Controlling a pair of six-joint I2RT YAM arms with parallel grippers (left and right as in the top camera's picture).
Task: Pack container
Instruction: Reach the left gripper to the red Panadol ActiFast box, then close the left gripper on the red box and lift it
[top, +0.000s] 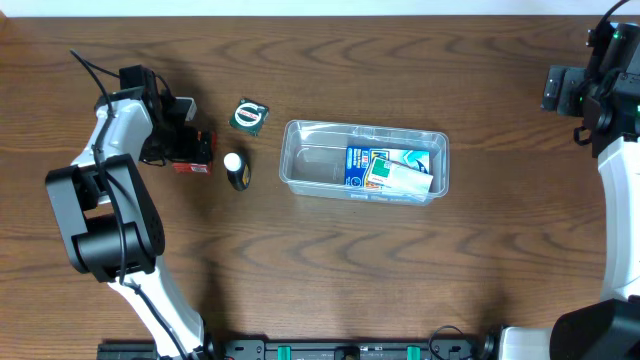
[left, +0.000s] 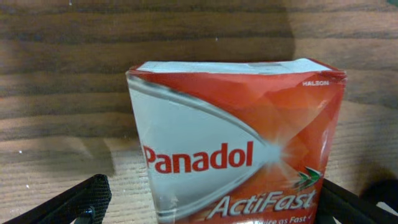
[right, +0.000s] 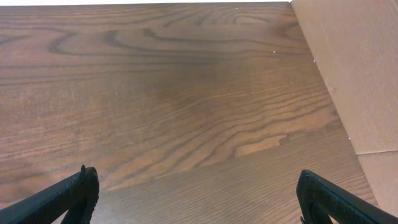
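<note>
The container (top: 310, 165) sits on the counter (top: 400, 270), a blue box (top: 390, 168) inside. The left jaws are apart around the Panadol box (left: 236, 143) (not squeezing yet), so close them evenly on its sides. The right jaws gape, far away.

Counter: dark brown wood-grain counter (top: 320, 280), wavy grain, fills all views.
Far edge: thin white strip (top: 320, 6).
Right side: plain tan panel (right: 354, 68), material unclear.
Light: even, soft sheen.
</note>
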